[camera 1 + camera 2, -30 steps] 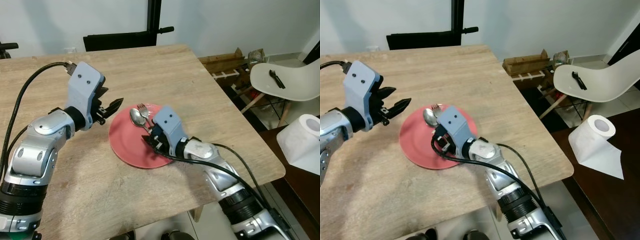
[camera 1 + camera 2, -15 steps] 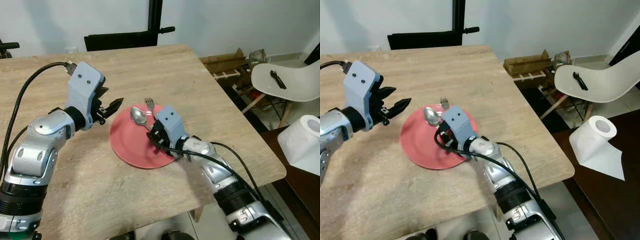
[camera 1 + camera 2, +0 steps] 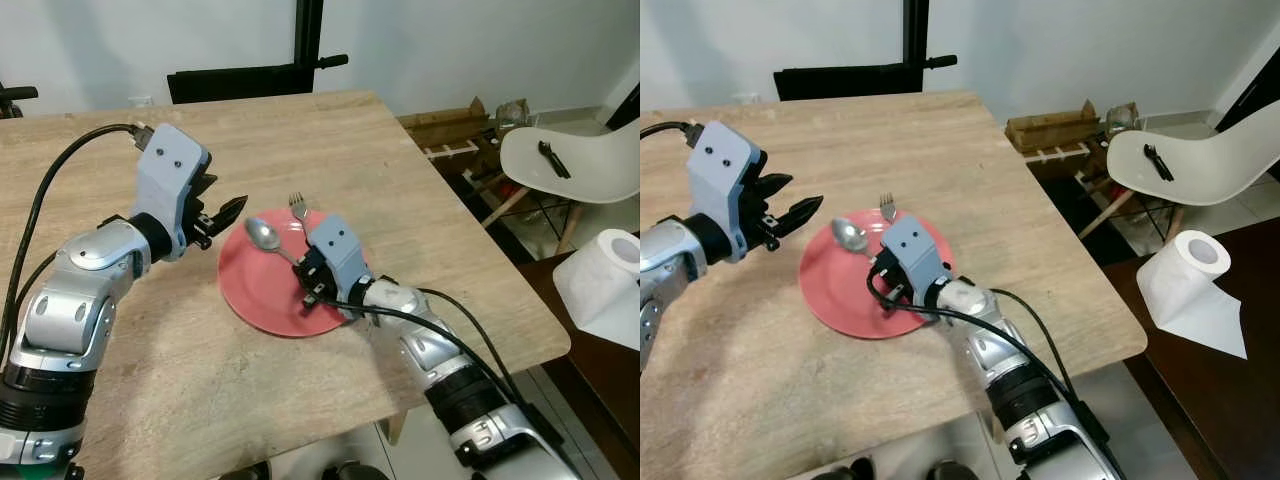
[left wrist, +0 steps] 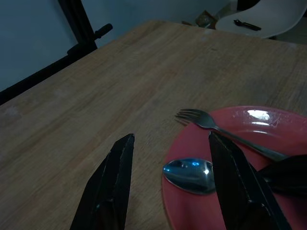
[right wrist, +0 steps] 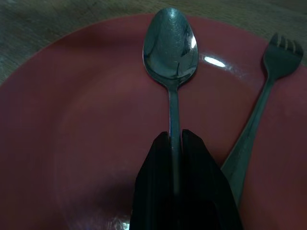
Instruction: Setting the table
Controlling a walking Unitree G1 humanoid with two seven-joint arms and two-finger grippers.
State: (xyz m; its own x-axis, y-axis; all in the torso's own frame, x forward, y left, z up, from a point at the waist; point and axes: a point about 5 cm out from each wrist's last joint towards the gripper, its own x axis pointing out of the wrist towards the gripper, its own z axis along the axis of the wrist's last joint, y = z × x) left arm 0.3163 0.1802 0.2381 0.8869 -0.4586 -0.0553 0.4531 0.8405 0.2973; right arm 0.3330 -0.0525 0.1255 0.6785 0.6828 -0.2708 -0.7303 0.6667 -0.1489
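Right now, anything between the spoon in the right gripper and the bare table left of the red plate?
Yes. The left gripper hovers open just off the round red plate on its left edge, where the silver metal spoon would cross. The right gripper is shut on the spoon's handle. The silver fork lies on the far rim, off that path.

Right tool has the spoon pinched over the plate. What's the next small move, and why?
Probably lift the spoon clear of the red plate. The right tool is shut on its handle, the bowl sits over the plate, and the fork lies close beside it, so rise straight to avoid nudging it.
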